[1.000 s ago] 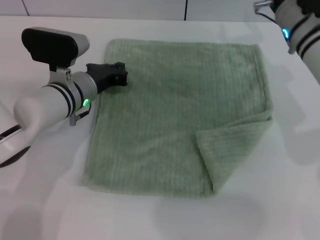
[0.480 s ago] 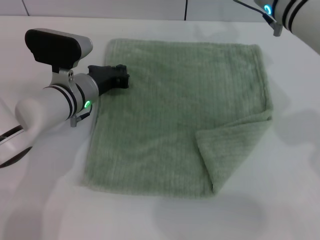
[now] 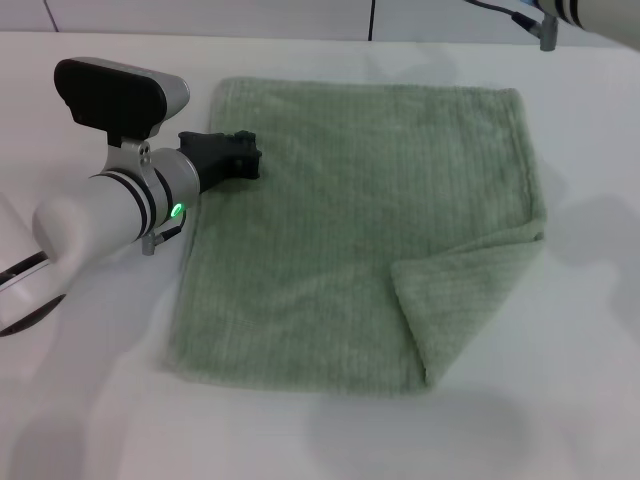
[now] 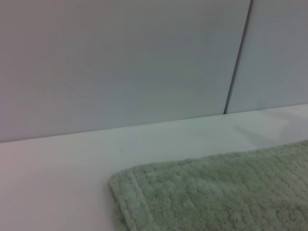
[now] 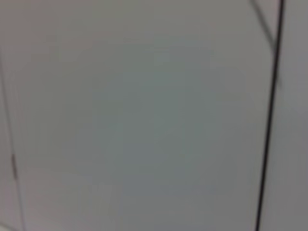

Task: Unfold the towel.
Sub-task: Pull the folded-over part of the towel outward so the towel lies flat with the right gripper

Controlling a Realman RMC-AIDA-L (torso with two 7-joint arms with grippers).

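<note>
The pale sage-green towel (image 3: 360,220) lies spread on the white table (image 3: 100,400). Its near right corner (image 3: 460,290) is folded back over the cloth. My left gripper (image 3: 243,156) is low over the towel's left edge, near the far left corner. The left wrist view shows a hemmed corner of the towel (image 4: 216,192) and the table in front of a wall. Of my right arm, only a piece (image 3: 560,12) shows at the far right, high above the table. Its gripper is out of view, and the right wrist view shows only a blurred wall.
A grey panelled wall (image 3: 300,15) stands behind the table's far edge. Bare white table surrounds the towel on all sides. Dark bands ring my left arm at the left edge.
My right arm has pulled back almost out of the head view. My left arm has barely shifted. The towel has not moved.
</note>
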